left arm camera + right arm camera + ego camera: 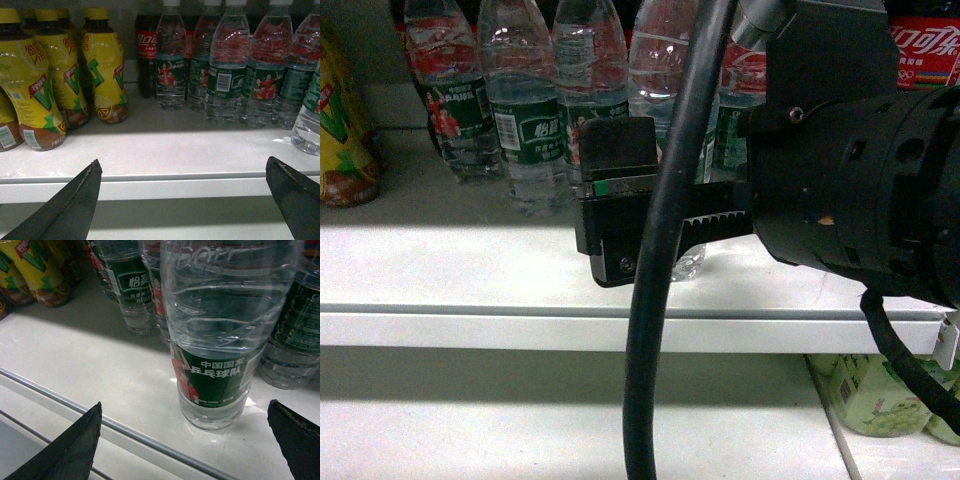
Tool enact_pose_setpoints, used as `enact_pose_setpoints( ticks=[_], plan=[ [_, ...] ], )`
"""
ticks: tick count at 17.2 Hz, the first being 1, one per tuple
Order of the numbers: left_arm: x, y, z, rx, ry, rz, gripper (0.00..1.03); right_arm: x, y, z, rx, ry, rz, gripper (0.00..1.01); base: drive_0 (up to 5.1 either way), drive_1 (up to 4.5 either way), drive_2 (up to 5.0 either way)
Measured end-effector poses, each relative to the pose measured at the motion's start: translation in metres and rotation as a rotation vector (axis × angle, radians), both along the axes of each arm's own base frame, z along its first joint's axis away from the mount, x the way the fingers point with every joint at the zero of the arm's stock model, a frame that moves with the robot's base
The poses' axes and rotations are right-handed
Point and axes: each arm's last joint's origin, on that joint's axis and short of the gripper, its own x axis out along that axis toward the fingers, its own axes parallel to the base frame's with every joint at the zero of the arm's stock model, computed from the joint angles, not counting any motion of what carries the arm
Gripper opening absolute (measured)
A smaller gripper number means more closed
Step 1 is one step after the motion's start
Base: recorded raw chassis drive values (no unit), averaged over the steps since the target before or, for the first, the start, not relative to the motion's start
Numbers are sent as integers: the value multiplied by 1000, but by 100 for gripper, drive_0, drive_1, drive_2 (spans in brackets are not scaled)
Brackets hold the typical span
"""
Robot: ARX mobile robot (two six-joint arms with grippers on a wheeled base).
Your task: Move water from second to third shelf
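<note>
Head view first: the white shelf (470, 260) carries part of the stock, and the right arm's black body fills the right side, its right tool (620, 205) reaching in at shelf height toward the row of clear bottles, with a thick black cable (660, 260) hanging across the middle. A lower shelf level (470, 420) shows beneath the front lip.

Next in size, the water (220, 340) stands upright near the shelf's front edge in the right wrist view, forward of its neighbours, green label low on the ribbed body. The right tool's fingers (65, 450) are spread wide, one on each side of the bottle and short of it, touching nothing.

To do the grasp well, I judge the tool should advance level until the bottle sits deep between the fingers, centred, then close on the labelled lower body, where the ribbing should resist crushing. The bottles just behind (135, 295) are close, so a straight approach avoids knocking them.

Smallest matter: the left tool (180, 200) hangs spread before the shelf lip, holding nothing, with yellow drink bottles (65, 85) to its left.
</note>
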Motion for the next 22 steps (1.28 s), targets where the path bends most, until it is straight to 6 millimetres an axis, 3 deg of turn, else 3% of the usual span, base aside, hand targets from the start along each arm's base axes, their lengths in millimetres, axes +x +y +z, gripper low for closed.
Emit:
enact_pose_setpoints(
  ticks=[6,20,22],
  plan=[
    [0,0,0,0,0,0,98,22,20,0,-11,-2,-80,98,0,0,0],
    [0,0,0,0,0,0,98,47,31,-4,-20,1,-197,98,0,0,0],
    [0,0,0,0,0,0,98,48,31,-4,-20,0,-210,85,0,0,0]
  ],
)
